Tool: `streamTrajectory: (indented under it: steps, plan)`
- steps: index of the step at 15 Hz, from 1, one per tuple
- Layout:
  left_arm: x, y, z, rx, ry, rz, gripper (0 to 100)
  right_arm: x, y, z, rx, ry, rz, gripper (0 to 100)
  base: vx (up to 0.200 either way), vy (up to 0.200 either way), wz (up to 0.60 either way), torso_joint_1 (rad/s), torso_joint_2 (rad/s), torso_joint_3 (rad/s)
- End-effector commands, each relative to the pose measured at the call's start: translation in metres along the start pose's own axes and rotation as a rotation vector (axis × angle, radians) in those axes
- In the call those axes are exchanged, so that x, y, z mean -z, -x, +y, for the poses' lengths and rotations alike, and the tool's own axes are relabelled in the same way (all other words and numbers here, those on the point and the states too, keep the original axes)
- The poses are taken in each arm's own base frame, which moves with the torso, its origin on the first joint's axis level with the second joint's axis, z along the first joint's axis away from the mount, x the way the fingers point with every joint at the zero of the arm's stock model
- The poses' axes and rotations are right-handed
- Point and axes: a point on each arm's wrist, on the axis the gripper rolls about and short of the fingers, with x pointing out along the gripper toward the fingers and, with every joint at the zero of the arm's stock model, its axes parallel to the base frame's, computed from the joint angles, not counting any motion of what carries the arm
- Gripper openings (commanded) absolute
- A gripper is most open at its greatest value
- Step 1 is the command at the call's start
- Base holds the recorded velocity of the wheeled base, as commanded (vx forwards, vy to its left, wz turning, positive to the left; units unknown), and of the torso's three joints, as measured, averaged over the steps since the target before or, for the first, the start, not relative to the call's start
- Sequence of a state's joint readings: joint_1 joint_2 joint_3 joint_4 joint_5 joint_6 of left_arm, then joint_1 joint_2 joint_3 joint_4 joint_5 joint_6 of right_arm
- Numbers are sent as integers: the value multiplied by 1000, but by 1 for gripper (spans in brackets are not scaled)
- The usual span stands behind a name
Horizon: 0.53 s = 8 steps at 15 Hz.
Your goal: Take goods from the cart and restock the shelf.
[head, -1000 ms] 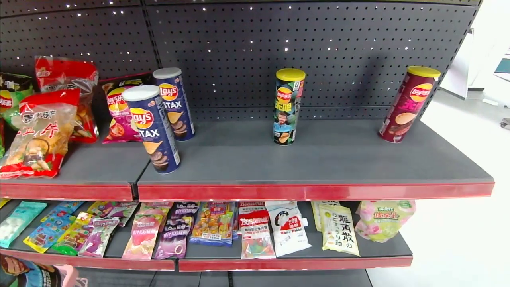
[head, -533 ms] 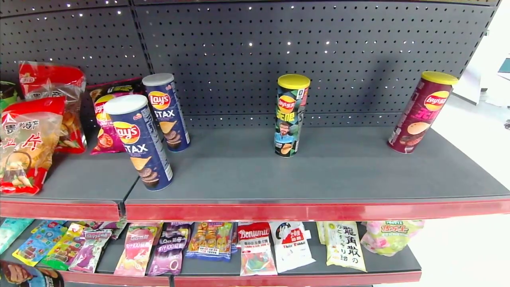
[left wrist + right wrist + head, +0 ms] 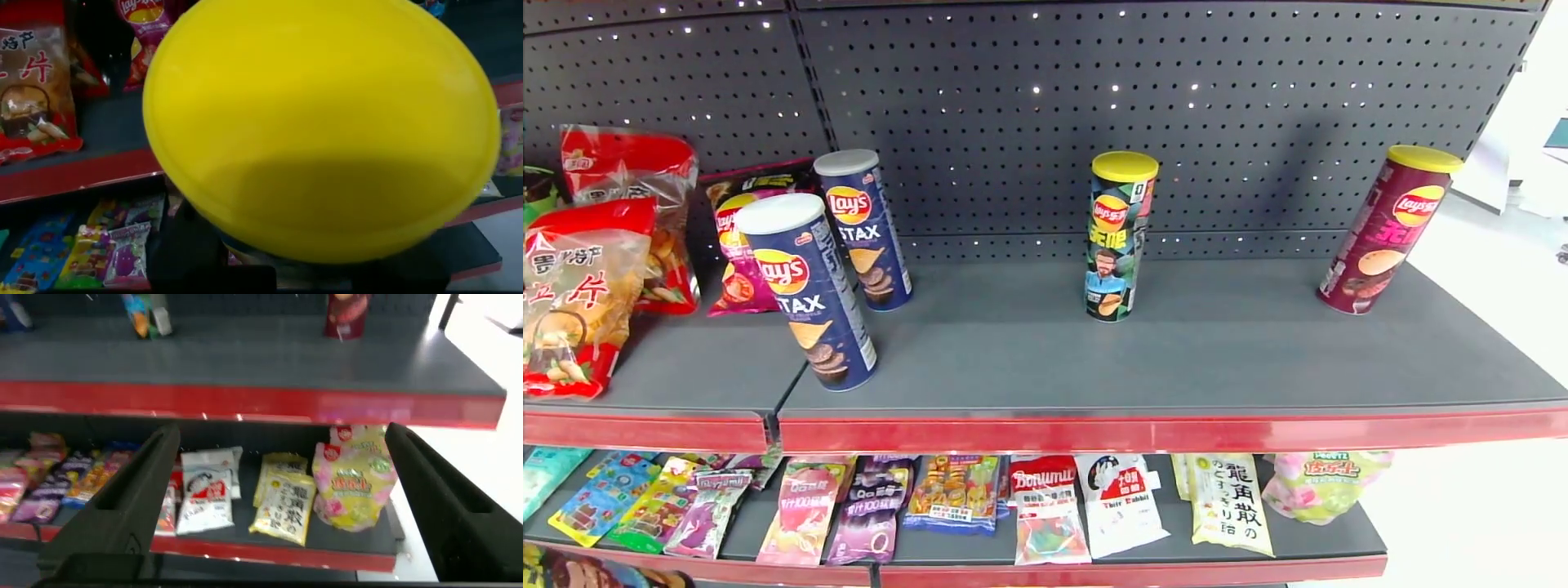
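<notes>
The right gripper [image 3: 282,433] is spread wide, with nothing between its dark fingers [image 3: 131,506]. It hangs well back from the red front edge of the grey metal lower shelf [image 3: 1331,535]. The left gripper is part shut, most likely holding something — a round yellow plastic lid [image 3: 323,122] sits right up against its wrist camera, on the near side of the shelving. What the lid caps is hidden.

On the grey metal upper shelf [image 3: 1176,359] four chip cans stand upright. Two dark blue cardboard cans with white lids are at the left: the nearer blue can [image 3: 805,290] stands close to the front edge, and the farther blue can [image 3: 862,229] stands just behind it and a little to the right. A multicoloured can with a yellow lid [image 3: 1119,237] stands mid-shelf toward the far side, well apart from the others. A maroon can with a yellow lid [image 3: 1388,229] stands at the far right end. Left of the blue cans are red plastic snack bags [image 3: 580,302] and a magenta chip bag [image 3: 739,245], which leans toward the perforated dark back panel [image 3: 1013,98].

The lower shelf holds a row of flat sweet packets — among them a white packet [image 3: 1119,502], a yellow-green packet [image 3: 1229,502] just right of it, and a pink-and-green bag [image 3: 1327,482] at the right end.
</notes>
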State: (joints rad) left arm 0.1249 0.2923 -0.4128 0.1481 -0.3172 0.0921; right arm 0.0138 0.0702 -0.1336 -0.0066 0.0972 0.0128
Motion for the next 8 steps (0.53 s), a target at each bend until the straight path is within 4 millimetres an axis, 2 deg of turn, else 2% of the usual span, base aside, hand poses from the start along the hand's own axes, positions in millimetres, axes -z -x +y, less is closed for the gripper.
streamTrajectory:
  steps: [1,2,3,4,5,6,7,8]
  plan:
    - [-2,-11,3,38,23,55,0,-92,-51,0,-190,-38,113,100,0,0,0,0,0,0]
    - [-4,-18,5,86,40,86,0,-92,-78,1,-237,12,203,100,0,0,0,0,0,0]
    - [-4,-19,5,86,42,92,0,-94,-88,0,-233,9,220,100,0,0,0,0,0,0]
    - [-5,-22,6,101,44,100,0,-94,-123,-1,-230,0,294,100,0,0,0,0,0,0]
    - [-7,-25,6,119,50,110,0,-90,-149,-1,-243,9,329,100,0,0,0,0,0,0]
    - [-7,-27,7,127,55,120,0,-87,-164,0,-252,20,344,100,0,0,0,0,0,0]
    - [-7,-29,8,131,61,131,0,-89,-194,3,-281,47,311,100,0,0,0,0,0,0]
    - [-7,-29,7,133,61,130,0,-91,-207,5,-293,45,292,100,0,0,0,0,0,0]
